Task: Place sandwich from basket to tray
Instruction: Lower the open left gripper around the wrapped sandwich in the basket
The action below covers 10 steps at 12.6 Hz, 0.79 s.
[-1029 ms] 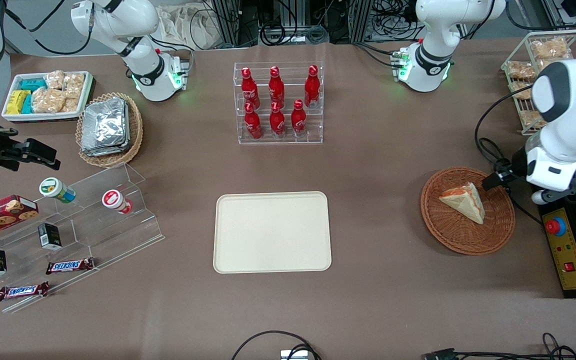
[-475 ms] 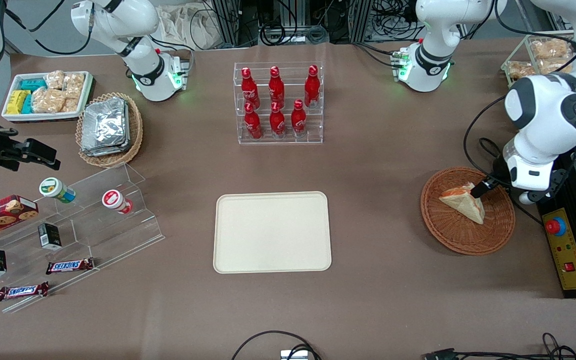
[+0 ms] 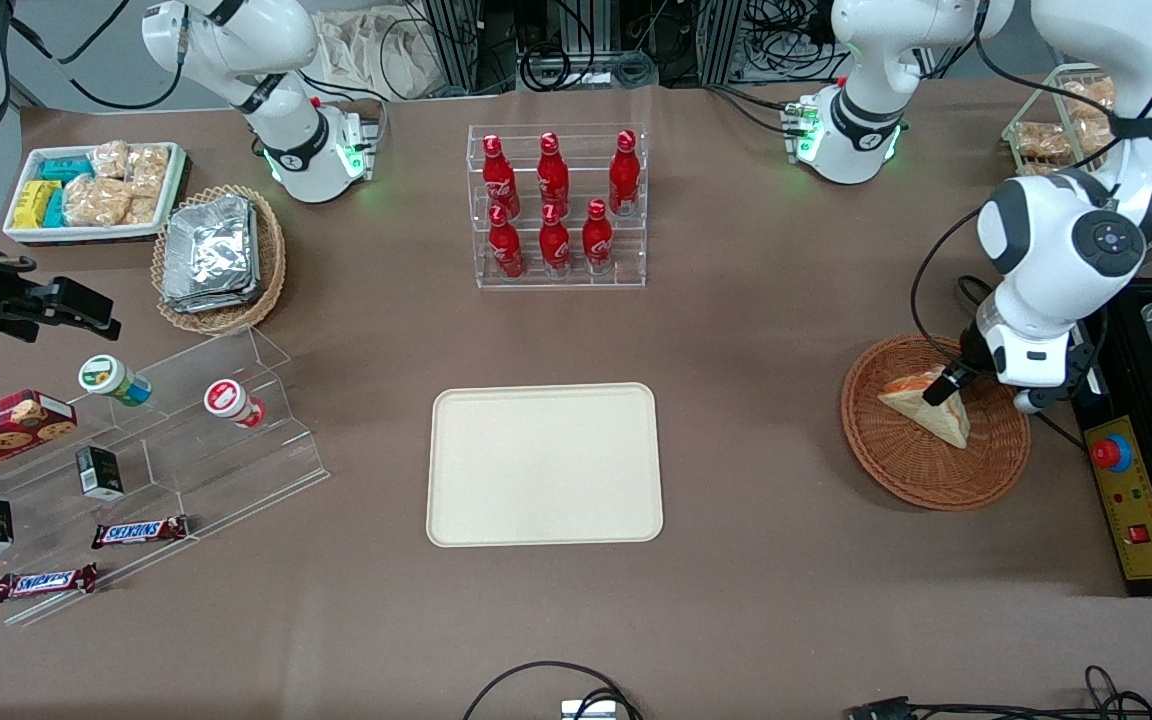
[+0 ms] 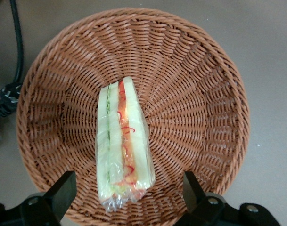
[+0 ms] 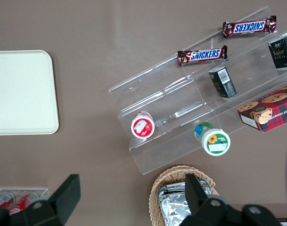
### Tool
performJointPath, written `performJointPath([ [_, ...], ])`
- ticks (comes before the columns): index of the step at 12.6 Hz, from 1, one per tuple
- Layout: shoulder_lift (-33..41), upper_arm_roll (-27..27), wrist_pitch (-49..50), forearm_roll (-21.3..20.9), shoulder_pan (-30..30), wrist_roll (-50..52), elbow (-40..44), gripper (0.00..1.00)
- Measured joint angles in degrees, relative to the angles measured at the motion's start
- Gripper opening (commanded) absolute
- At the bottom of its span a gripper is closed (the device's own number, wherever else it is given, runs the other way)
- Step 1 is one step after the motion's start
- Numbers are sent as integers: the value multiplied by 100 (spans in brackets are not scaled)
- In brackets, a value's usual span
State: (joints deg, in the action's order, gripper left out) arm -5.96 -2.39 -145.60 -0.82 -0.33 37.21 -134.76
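Above the basket hangs the claw, spread wide and gripping nothing; its fingers straddle the sandwich's wrapped end. The wedge lies in the basket, long axis running twelve to six in the wrist view, filling edge upward. The front view shows the tray lying on the worktop, well apart toward nine o'clock.

The left arm's gripper hangs over the round reddish-brown wicker basket, its black finger bases cut off by the wrist picture's edge. In the front view, its fingertip covers part of the clear-wrapped triangular sandwich.
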Motion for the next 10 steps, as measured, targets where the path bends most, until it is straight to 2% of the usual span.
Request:
performJointPath([
  [8, -573, -4, -940, 0, 0, 185, -157, 99],
  [9, -633, -5, -1035, 0, 0, 187, -169, 94],
  [10, -687, -5, -1095, 0, 0, 188, -170, 82],
])
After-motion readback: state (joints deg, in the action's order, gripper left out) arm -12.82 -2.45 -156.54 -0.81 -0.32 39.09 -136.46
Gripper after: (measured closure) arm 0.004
